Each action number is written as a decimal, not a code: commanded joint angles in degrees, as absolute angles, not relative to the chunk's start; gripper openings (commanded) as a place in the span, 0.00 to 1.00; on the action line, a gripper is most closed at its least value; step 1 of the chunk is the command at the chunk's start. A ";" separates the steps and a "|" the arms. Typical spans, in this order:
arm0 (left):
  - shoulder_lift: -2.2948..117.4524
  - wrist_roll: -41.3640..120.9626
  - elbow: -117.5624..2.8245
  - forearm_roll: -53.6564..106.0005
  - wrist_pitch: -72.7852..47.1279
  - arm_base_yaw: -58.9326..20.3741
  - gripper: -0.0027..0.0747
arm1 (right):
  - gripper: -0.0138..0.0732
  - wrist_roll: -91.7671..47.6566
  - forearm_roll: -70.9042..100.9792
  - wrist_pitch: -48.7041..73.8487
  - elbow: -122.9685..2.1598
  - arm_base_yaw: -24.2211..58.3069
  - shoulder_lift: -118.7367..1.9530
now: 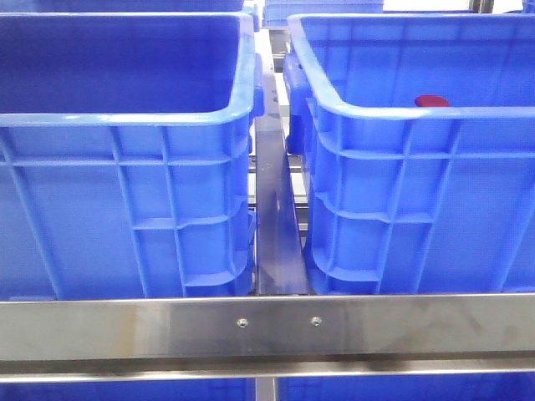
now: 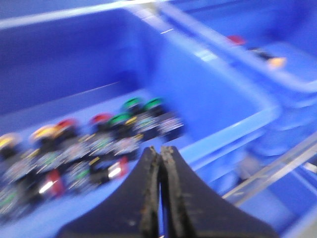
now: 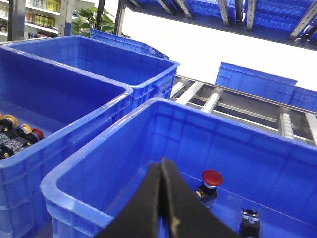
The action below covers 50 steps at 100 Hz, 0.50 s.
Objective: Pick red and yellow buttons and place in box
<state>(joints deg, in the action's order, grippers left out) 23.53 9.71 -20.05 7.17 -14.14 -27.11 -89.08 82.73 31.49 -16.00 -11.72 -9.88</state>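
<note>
Both pairs of black fingers are pressed together with nothing between them. On the left gripper (image 2: 161, 153) the tips meet with only a thin slit lower down; they hang over the near part of a blue crate (image 2: 218, 109). The right gripper (image 3: 162, 166) is closed the same way, tip to tip, above the inside of the box (image 3: 99, 173).

From the front, the two bright-blue crates stand side by side on a steel frame, the left crate (image 1: 125, 167) and the box (image 1: 418, 192) parted by a narrow metal rail (image 1: 276, 217), with a steel crossbar (image 1: 276, 322) running along their near walls. Each has ribbed, gridded outer walls and a thick rounded rim.

In the left crate, the left wrist camera shows a blurred heap of buttons (image 2: 89, 148) lying on the floor against the crate's wall: small dark bodies with round caps in red, yellow and green, some with pale labels. Motion blur hides finer detail.

Inside the box, a red button (image 3: 212, 177) stands upright on the floor near the far wall: a glossy red dome on a dark, stubby body. From the front only the red cap (image 1: 431, 101) peeks over the near rim. Just beside it, nearer the box's side wall, lies a second small dark piece (image 3: 250, 218) whose cap colour I cannot tell. Neither gripper touches any button.

Beyond the crates, more blue crates (image 3: 255, 82) sit along a roller track (image 3: 233, 106).
</note>
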 commanded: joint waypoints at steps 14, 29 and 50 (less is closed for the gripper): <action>10.74 4.95 -9.64 1.99 -4.45 -18.97 0.01 | 0.09 -89.48 85.08 31.17 -17.40 -12.02 -10.45; 2.35 4.95 -3.05 1.83 -4.36 -13.09 0.01 | 0.09 -89.48 85.08 31.17 -17.40 -12.02 -10.45; -1.95 4.95 3.11 -0.36 -0.39 -5.30 0.01 | 0.09 -89.48 85.08 31.17 -17.40 -12.02 -10.45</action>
<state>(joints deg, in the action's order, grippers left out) -0.35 5.64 0.07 0.32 -8.12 -7.91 -89.08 82.73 31.58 -16.00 -11.72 -9.88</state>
